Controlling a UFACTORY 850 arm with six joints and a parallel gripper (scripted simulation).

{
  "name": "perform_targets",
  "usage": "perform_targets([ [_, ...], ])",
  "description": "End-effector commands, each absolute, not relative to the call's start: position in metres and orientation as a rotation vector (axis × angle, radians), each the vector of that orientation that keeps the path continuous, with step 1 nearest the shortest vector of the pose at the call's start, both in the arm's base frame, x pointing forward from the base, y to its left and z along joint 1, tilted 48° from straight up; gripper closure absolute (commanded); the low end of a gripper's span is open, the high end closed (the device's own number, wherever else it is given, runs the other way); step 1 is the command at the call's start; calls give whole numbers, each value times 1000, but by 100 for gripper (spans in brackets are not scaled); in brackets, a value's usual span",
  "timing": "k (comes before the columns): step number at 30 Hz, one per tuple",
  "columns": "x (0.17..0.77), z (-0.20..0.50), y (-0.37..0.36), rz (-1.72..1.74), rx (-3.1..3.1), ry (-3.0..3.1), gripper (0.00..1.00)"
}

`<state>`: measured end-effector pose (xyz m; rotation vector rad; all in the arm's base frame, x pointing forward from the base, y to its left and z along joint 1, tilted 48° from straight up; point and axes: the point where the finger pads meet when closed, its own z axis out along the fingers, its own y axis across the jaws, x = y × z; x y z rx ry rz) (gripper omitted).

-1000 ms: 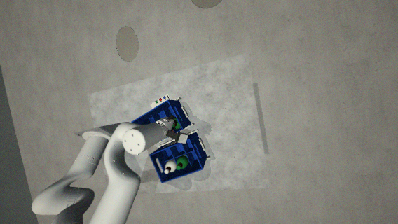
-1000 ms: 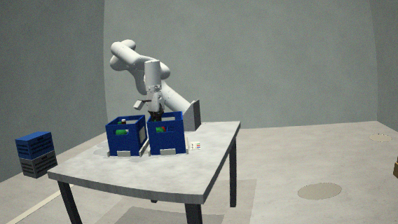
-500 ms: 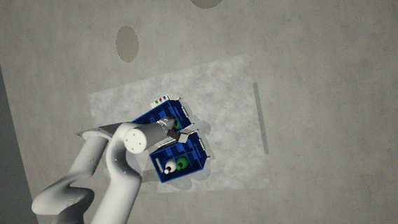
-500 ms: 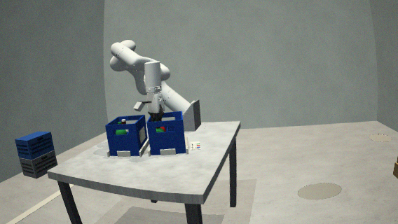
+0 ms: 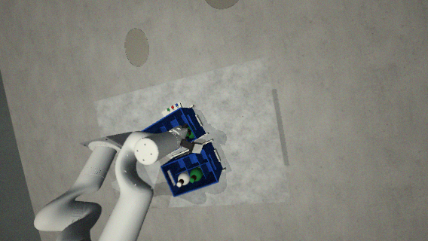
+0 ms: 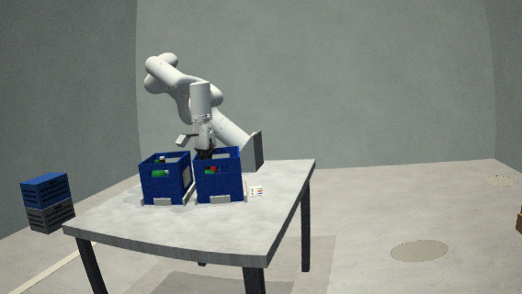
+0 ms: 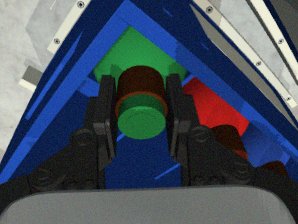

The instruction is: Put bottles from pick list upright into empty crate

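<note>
Wrist view: the green bottle (image 5: 191, 135) (image 6: 209, 172) (image 7: 141, 45) is held by its brown neck, just under the green cap, with the gripper (image 5: 187, 130) (image 6: 206, 154) (image 7: 140, 93) closed on it from two sides. The bottle is down in a corner of the list-side crate (image 5: 162, 121) (image 6: 218, 185) (image 7: 170, 50). A red bottle (image 6: 213, 169) (image 7: 215, 105) and a blue bottle (image 7: 265, 142) are seen in that crate too. By the top view, a white bottle (image 5: 183, 178) and another green bottle (image 5: 196, 175) (image 6: 159, 173) are kept in the other crate (image 5: 196, 189) (image 6: 161, 190). The list (image 5: 172, 108) (image 6: 256, 191) is too small to be read for sure.

The bottle is likely stiff, smooth and not very heavy, but it may be slippery. The neck is a good place to be gripped, as the fat body is boxed in by the walls. If it is held so high up, the bottom may swing or tip. It should be set down straight and let go softly, so that no wobble is made.
</note>
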<state>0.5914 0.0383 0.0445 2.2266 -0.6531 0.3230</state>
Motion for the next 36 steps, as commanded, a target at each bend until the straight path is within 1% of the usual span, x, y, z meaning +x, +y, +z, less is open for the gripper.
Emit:
perform_targets([
  [1,592,45,39,325,2228,-653,100],
  [2,592,43,37,325,2228,-653,35],
  [36,592,48,43,325,2228,-653,35],
])
